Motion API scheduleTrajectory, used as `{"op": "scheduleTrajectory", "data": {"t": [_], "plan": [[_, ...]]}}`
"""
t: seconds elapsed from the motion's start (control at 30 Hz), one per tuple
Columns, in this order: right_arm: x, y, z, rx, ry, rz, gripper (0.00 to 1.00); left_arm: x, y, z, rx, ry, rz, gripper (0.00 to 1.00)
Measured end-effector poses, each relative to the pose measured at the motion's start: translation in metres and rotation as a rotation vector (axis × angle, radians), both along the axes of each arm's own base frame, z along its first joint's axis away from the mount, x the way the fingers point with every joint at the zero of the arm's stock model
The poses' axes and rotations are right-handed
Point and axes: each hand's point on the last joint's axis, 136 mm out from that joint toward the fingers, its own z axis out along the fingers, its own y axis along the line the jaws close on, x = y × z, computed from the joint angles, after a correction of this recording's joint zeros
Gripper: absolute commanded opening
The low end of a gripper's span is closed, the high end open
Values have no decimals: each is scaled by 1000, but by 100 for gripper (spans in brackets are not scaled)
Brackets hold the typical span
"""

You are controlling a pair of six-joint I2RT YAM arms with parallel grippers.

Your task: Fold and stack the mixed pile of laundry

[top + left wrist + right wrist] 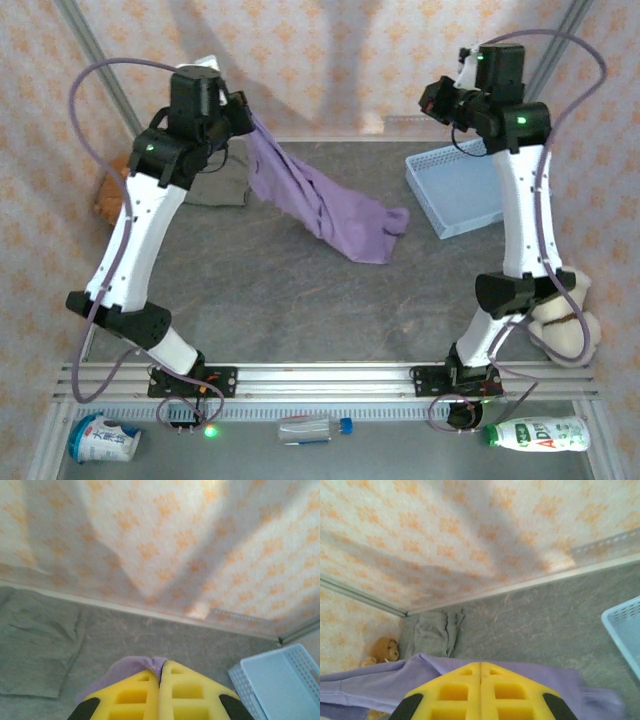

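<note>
The only writing we could partly read was on the green-and-white plastic bottle [535,433] lying on the near ledge at the right. Its label carried large letters that looked like "AD", and the rest was too small to make out. The white round tub with a blue label [100,440] at the near left also bore print, but we could not read it. Between them lay a clear plastic bottle with a blue cap [315,428].

The left gripper [243,115] [160,667] was raised near the far wall with its yellow fingers pressed together on an edge of the lavender-purple short-sleeved cloth shirt [320,205] [125,672] [370,687]. From there the shirt sloped down to the right, and its lower end hung above the grey table [300,290], near the light blue lattice plastic basket [460,190] [280,680] [625,625].

The grey-brown trouser-like cloth piece [215,180] [35,645] [432,635] lay flat on the table at the far left, beneath the left gripper and beside the hanging shirt.

The right gripper [435,100] [481,667] was closed, raised over the basket's far end. From above it stood apart from the shirt, while its wrist view showed purple cloth spread below its fingers.
</note>
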Motion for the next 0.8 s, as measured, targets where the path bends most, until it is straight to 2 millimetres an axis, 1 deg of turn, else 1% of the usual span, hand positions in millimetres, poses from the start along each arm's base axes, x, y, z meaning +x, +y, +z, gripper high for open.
{"op": "scheduleTrajectory", "data": {"t": [0.07,0.1,0.13,0.17,0.2,0.23,0.27,0.33,0.37,0.4,0.43,0.47,0.53,0.57,0.63,0.67,0.8], "plan": [[-10,-9,12,-5,-34,-21,0,-9,16,15,3,-39,36,0],[-15,-11,14,-1,-42,-22,0,-14,23,22,1,-56,54,0],[-18,-10,11,3,-39,-15,0,-17,27,26,-2,-67,62,0],[-21,-7,4,8,-25,0,7,-20,29,30,-8,-78,66,0],[-21,-1,-6,12,-2,19,16,-21,28,30,-20,-84,57,0],[-20,6,-22,13,31,37,21,-21,26,28,-27,-80,51,0],[-17,15,-43,11,73,59,26,-19,24,20,-40,-65,44,0],[-12,38,-98,-5,184,115,32,-12,18,-6,-55,-11,34,0],[-12,51,-131,-18,252,146,36,-7,15,-25,-61,28,30,0],[-13,65,-166,-37,327,179,38,-3,12,-49,-68,82,31,0],[-16,76,-192,-52,384,206,40,0,11,-68,-68,124,35,0],[-22,89,-225,-77,452,242,41,2,10,-92,-67,181,42,0],[-34,112,-271,-115,549,304,43,2,9,-125,-67,258,57,0],[-42,125,-291,-132,591,343,44,2,10,-137,-67,287,64,0],[-55,146,-316,-160,644,404,46,0,11,-151,-70,317,82,0],[-61,158,-326,-172,657,442,47,-1,12,-154,-72,323,91,0],[-81,197,-352,-208,683,559,48,-8,19,-162,-83,333,131,0]]}}
